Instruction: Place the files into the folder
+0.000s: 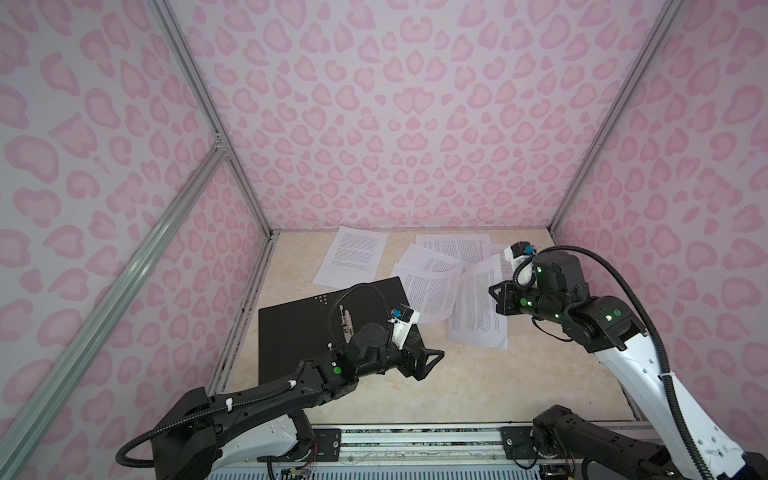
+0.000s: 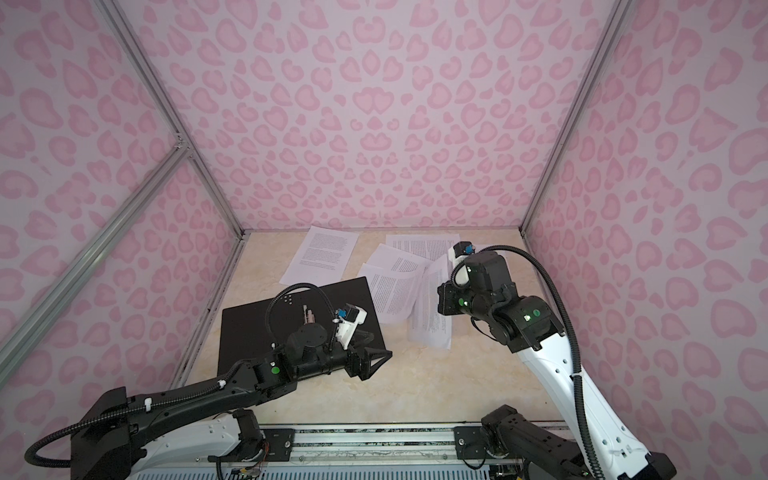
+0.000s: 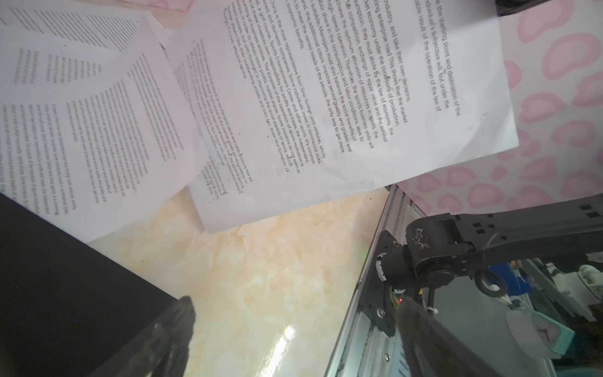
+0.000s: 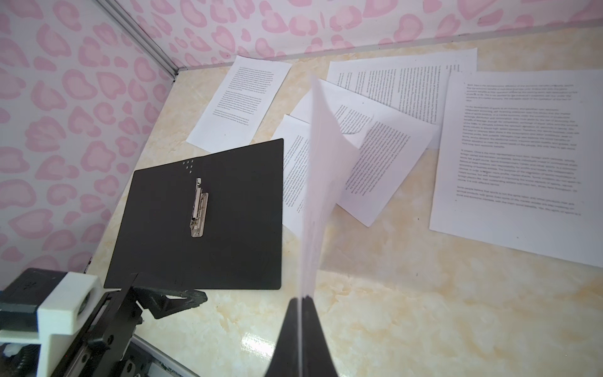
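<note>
The folder lies open at the left of the table, black inside up, with its metal clip showing. The files, several white printed sheets, lie spread and overlapping behind and to the right of it. One sheet lies alone at the back. My right gripper is shut on the edge of one sheet, which curls up off the table. My left gripper stands open and empty over the folder's near right corner.
Pink patterned walls with aluminium posts close in the table on three sides. A metal rail with the arm bases runs along the front edge. Bare marble table lies between the folder and the rail.
</note>
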{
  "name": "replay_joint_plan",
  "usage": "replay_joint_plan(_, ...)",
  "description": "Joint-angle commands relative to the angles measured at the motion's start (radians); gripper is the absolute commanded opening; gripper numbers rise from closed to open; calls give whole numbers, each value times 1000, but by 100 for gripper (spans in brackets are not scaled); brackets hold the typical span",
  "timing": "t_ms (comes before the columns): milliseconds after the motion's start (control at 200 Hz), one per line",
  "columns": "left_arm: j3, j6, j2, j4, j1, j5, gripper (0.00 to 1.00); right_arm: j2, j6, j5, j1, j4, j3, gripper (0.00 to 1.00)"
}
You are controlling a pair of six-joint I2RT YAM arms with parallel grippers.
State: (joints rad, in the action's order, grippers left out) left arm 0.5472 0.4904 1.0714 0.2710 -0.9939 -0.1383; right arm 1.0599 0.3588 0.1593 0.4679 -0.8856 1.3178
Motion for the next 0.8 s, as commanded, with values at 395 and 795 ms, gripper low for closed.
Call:
replay_joint_plan(395,-104,-256,-79,145,10,371,97,111,-489,-269,237,68,135,0)
replay_joint_plan(795,-51,-474,-67,316,28,437,100,10,-899,-162,304,144,-12,0)
